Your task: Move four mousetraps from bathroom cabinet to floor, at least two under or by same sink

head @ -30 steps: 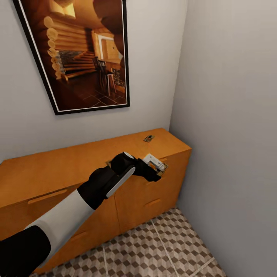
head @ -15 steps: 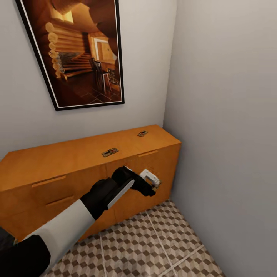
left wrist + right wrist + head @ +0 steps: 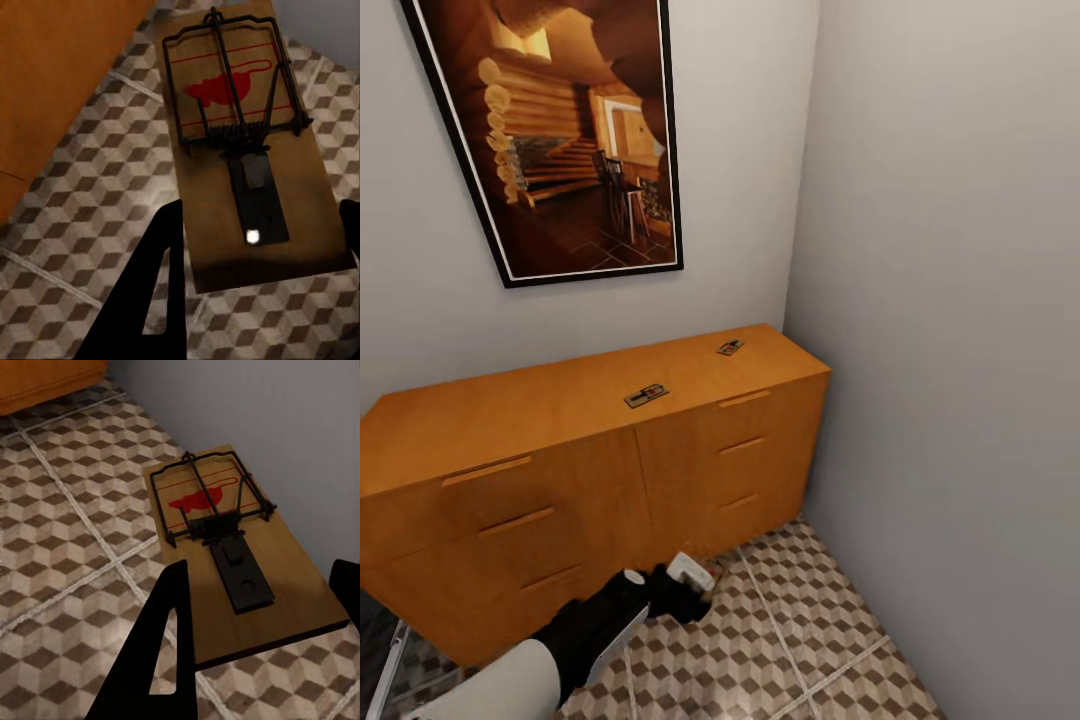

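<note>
Two mousetraps lie on top of the orange-brown cabinet. My left gripper hangs low over the cube-patterned bathroom floor, in front of the cabinet's right drawers. In the left wrist view it is shut on a tan mousetrap with a black wire bar and a red mark, held flat above the tiles. In the right wrist view my right gripper is shut on another mousetrap, just above the floor beside a grey wall. The bathroom sink is out of view.
A large framed picture hangs on the wall above the cabinet. A grey side wall closes the corner at the right. Open tiled floor lies between the cabinet front and that wall.
The left arm has dropped from the height of the cabinet's top drawer down to just above the floor, still holding its mousetrap. The head view shifted slightly a second ago, then held still.
</note>
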### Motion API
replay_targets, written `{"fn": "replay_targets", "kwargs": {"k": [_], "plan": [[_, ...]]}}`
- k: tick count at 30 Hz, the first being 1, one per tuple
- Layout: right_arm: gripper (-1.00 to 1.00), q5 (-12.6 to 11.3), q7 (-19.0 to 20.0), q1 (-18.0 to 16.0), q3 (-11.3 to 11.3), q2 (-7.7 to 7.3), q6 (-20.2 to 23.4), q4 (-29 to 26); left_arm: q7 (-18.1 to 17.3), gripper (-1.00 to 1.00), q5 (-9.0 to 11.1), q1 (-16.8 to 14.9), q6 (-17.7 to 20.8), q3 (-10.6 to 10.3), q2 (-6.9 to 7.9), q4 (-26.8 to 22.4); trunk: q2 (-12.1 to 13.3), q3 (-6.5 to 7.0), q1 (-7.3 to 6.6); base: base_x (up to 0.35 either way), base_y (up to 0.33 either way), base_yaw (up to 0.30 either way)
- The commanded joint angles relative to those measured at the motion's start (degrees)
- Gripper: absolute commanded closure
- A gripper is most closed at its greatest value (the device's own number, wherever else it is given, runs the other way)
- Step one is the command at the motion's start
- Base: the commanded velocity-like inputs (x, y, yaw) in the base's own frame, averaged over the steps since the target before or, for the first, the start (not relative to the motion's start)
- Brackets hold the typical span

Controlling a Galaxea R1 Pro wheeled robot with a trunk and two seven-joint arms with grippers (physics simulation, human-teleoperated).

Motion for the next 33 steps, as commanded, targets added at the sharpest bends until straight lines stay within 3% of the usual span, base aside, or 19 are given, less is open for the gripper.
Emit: {"fn": "replay_targets", "kwargs": {"k": [1, 3, 6, 7, 10, 12, 15, 18, 21, 25, 33], "plan": [[1.00, 0.3, -0.2, 0.0, 0.4, -0.06, -0.1, -0.2, 0.3, 1.00, 0.6, 0.6, -4.9, -0.2, 0.29, 4.0, 0.0, -0.04, -0.01, 0.000, 0.000, 0.000], [1.00, 2.0, -0.3, 0.0, 0.4, -0.15, 0.5, -1.2, 0.3, 1.00, 1.9, 1.6, -14.3, -0.2, 0.41, 12.3, 0.0, -0.04, -0.01, 0.000, 0.000, 0.000], [1.00, 5.6, -0.3, 0.0, 0.3, -0.24, 5.2, -4.6, 0.1, 1.00, 7.5, 2.7, -24.0, -0.1, 0.36, 23.5, 0.0, -0.04, -0.01, 0.000, 0.000, 0.000], [1.00, 6.1, -0.3, 0.0, 0.3, -0.25, 6.2, -5.5, 0.1, 1.00, 8.7, 2.9, -25.1, -0.1, 0.36, 24.9, 0.0, -0.04, -0.01, 0.000, 0.000, 0.000], [1.00, 8.0, -0.3, 0.0, 0.3, -0.28, 13.4, -12.2, -0.1, 1.00, 15.2, 4.6, -30.1, -0.1, 0.53, 30.2, 0.0, -0.04, -0.01, 0.000, 0.000, 0.000], [1.00, 8.4, -0.3, 0.0, 0.3, -0.29, 16.8, -15.6, -0.1, 1.00, 17.0, 5.8, -32.4, -0.1, 0.68, 31.4, 0.0, -0.04, -0.01, 0.000, 0.000, 0.000], [1.00, 8.7, -0.3, 0.0, 0.3, -0.52, 22.2, -21.2, -0.1, 1.00, 18.4, 8.0, -37.3, -0.1, 0.84, 33.1, 0.0, -0.04, -0.01, 0.000, 0.000, 0.000], [1.00, 8.7, -0.3, 0.0, 0.3, -0.69, 27.7, -27.1, 0.1, 1.00, 19.2, 9.6, -49.1, -0.1, 0.77, 37.0, 0.0, -0.04, -0.01, 0.000, 0.000, 0.000], [1.00, 8.8, -0.3, 0.0, 0.3, -0.72, 29.9, -29.8, 0.2, 1.00, 19.5, 10.6, -57.1, 0.0, 0.87, 38.7, 0.0, -0.04, -0.01, 0.000, 0.000, 0.000], [1.00, 8.8, -0.2, 0.0, 0.3, -0.73, 30.4, -30.8, 0.3, 1.00, 20.4, 12.2, -60.5, 0.1, 1.41, 39.3, 0.0, -0.04, -0.01, 0.000, 0.000, 0.000], [1.00, 8.8, -0.1, 0.0, 0.4, -0.74, 29.6, -30.4, 0.3, 1.00, 24.4, 13.2, -61.4, 0.1, 1.67, 39.5, 0.0, -0.04, -0.01, 0.000, 0.000, 0.000]]}}
